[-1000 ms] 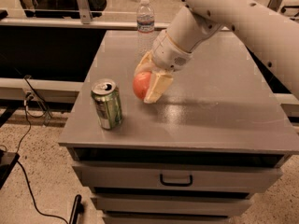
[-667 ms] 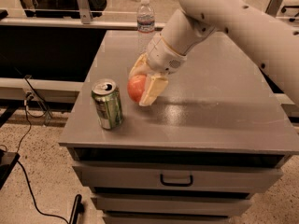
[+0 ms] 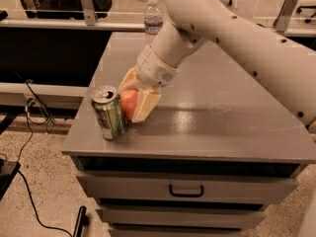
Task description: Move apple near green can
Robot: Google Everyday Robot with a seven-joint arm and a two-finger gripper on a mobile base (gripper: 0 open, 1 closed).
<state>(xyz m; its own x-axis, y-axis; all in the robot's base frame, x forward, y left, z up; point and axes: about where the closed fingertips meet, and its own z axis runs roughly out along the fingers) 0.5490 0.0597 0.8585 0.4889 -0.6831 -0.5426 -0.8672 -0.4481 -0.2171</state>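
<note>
Over the last second the arm has carried the apple (image 3: 127, 104) down and toward 8 o'clock, closing nearly all of the open table (image 3: 222, 122) that lay between it and the green can (image 3: 108, 113). The fruit now sits at about 2 o'clock of the can, tucked right against its right side. From this angle the two outlines overlap, so whether they actually touch or are only just beside each other is hard to say.

The gripper (image 3: 132, 101) is low over the front left part of the table, its jaws opening to release the apple. One cream finger shows in front on the right; the other is partly hidden behind the fruit. The can stands upright near the front left corner, slightly left of its spot from before, so it looks to have been nudged.

For the task, the carrying part looks essentially finished: the apple is already near the can. What seems left is to finish releasing it, and I cannot tell if its underside rests on the table yet. A clear water bottle (image 3: 153, 15) stands well apart at 12 o'clock, on the far edge.
</note>
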